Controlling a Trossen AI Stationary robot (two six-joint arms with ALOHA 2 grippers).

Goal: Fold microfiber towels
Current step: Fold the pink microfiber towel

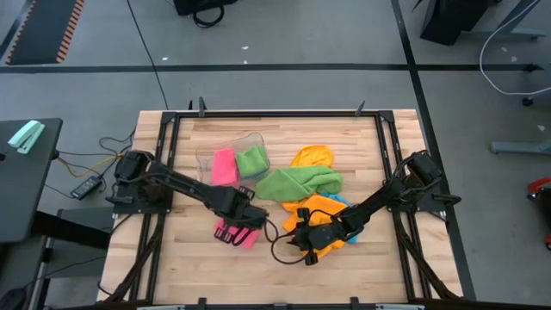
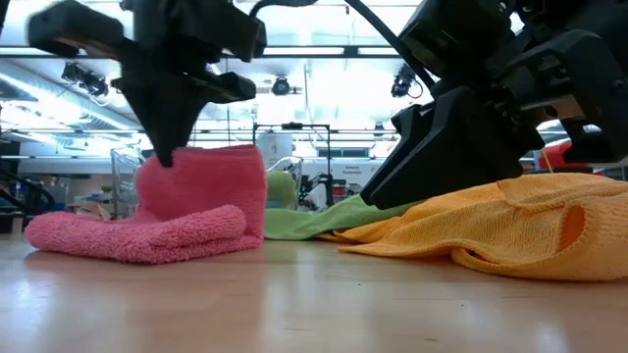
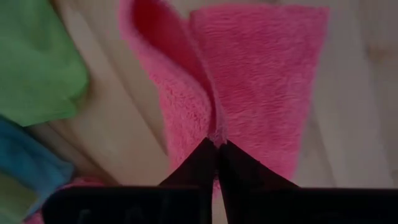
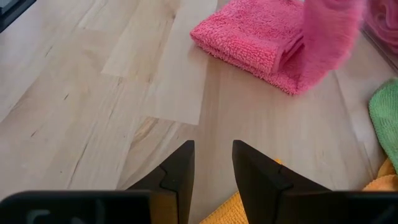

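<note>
So the wooden surface [image 1: 284, 267] fills most of the high view, framed by a black rail, with both dark arms reaching in toward the middle. Biggest cloth out there is the green microfiber towel [image 1: 297, 182], spread loose near the centre, with an orange towel [image 1: 312, 157] bunched just behind it and a second orange towel [image 1: 323, 209] crumpled in front of it, a bit of sky blue towel [image 1: 341, 201] peeking out at its edge. Toward the back left sits a clear plastic tub [image 1: 207, 155] holding a folded pink towel [image 1: 224, 166] and a folded green towel [image 1: 252, 161] side by side. The left gripper [image 3: 217, 144] is down at the front left of the pile, pinched shut on the edge of the pink microfiber towel [image 2: 186, 211]; in the low view one flap of that towel stands up from the wood while the rest lies rolled flat on the surface. The right gripper [image 4: 212, 163] hovers over the near end of the front orange towel, fingers parted a little with bare wood and the towel's edge showing between them, holding nothing, and the pink towel lies well ahead of it. Off the surface, a small mint-coloured object [image 1: 26, 135] rests on a dark side table at the left.
</note>
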